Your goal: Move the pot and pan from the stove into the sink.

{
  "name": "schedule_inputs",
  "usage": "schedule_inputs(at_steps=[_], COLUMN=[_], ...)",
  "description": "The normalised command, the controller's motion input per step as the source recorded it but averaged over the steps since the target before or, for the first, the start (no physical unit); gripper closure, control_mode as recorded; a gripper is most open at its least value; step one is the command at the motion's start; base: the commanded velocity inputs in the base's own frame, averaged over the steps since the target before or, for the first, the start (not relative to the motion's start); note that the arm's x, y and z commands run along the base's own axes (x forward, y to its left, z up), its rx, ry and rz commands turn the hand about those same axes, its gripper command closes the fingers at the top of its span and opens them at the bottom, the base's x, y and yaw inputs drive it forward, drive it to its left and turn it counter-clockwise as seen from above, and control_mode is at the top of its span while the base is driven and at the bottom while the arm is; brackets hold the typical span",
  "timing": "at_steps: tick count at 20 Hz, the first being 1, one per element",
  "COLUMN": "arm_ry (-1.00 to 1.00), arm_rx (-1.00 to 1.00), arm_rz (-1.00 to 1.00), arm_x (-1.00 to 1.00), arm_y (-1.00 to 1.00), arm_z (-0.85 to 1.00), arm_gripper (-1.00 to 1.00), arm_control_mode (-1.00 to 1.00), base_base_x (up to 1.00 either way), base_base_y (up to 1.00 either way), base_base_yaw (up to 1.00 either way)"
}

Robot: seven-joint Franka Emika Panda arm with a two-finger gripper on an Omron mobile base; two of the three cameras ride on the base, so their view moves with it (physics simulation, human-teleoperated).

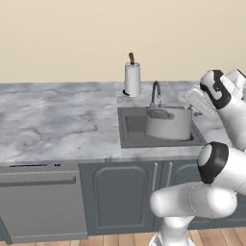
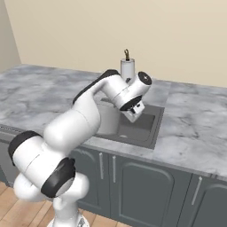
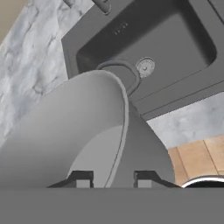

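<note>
No brand, label or lettering can be read on anything here. The pot [image 1: 168, 124] sits inside the sink [image 1: 129, 137], a tall silver-grey cylinder with a small loop handle at its far rim, its wall rising above the basin edge. Seen from the hand, its inside is bare grey metal with nothing in it. The sink itself is a dark grey rectangular basin with a round drain [image 3: 145, 67] in its floor, sunk into the grey marble surface [image 1: 57, 120]. The tool [image 3: 114, 178] straddles the pot's near rim, one finger tip inside the wall and one outside, open around it. The gooseneck faucet [image 1: 155, 92] curves up just behind the pot, and a white paper towel roll [image 1: 132, 79] stands upright on the surface behind the sink.
</note>
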Motion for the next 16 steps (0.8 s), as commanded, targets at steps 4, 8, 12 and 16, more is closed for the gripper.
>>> schedule_inputs(at_steps=[4, 8, 12, 16], arm_ry=[0.17, 0.10, 0.01, 0.00], arm_rx=[0.01, 0.01, 0.01, 0.10], arm_rz=[0.00, 0.00, 0.00, 0.00], arm_x=[0.65, 0.51, 0.11, -0.28], arm_y=[-0.10, -0.17, -0.44, -0.61], arm_z=[0.00, -0.03, -0.15, -0.02], arm_gripper=[1.00, 1.00, 1.00, 1.00], arm_control_mode=[-1.00, -1.00, -1.00, -1.00], base_base_x=[0.00, 0.00, 0.00, 0.00], base_base_y=[0.00, 0.00, 0.00, 0.00], base_base_yaw=[0.00, 0.00, 0.00, 0.00])
